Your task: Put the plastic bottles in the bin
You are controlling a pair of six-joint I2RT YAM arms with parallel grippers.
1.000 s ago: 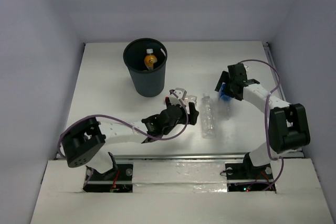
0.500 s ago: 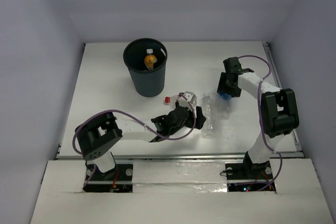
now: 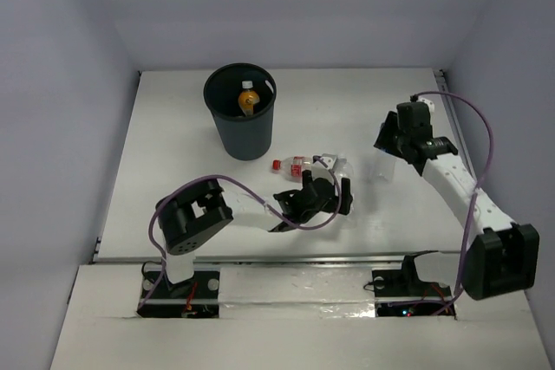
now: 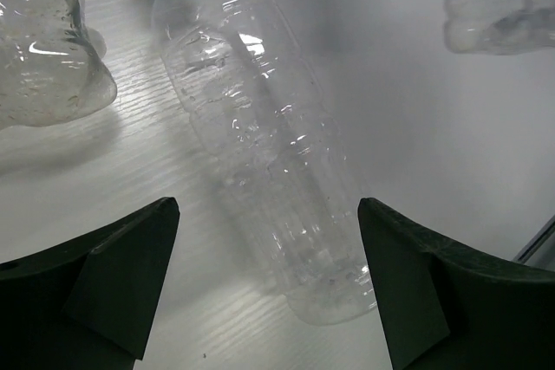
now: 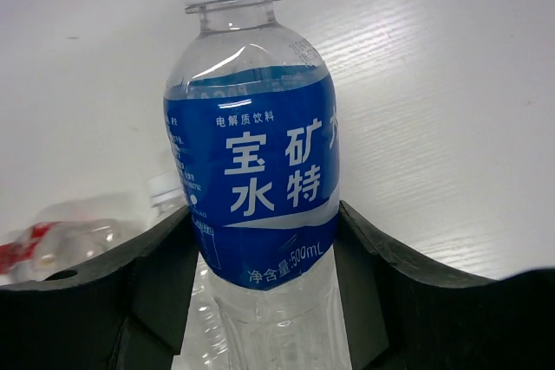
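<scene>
The black bin [image 3: 240,127] stands at the back left with the orange-filled bottle [image 3: 248,99] inside. My left gripper [image 3: 336,195] is open and low over the plain clear bottle [image 3: 341,167]. In the left wrist view that bottle [image 4: 260,153] lies on the table, its base between my fingers, gripper [image 4: 269,301]. The red-labelled bottle [image 3: 295,164] lies just left of it. My right gripper [image 3: 397,138] is shut on the blue-labelled, white-capped bottle [image 5: 260,171], gripper [image 5: 264,227]; its clear lower part [image 3: 382,168] hangs out. The clear bottle with blue label is in view.
White walls enclose the table [image 3: 173,179] on the left, back and right. A metal rail [image 3: 295,259] runs along the near edge. The red-labelled bottle also shows low left in the right wrist view [image 5: 35,249]. A clear bottle base [image 4: 503,2] shows top right in the left wrist view.
My left gripper has moved right, away from the red-labelled bottle, and now straddles the plain clear bottle. My right arm has swung right with the blue-labelled bottle in its grip.
</scene>
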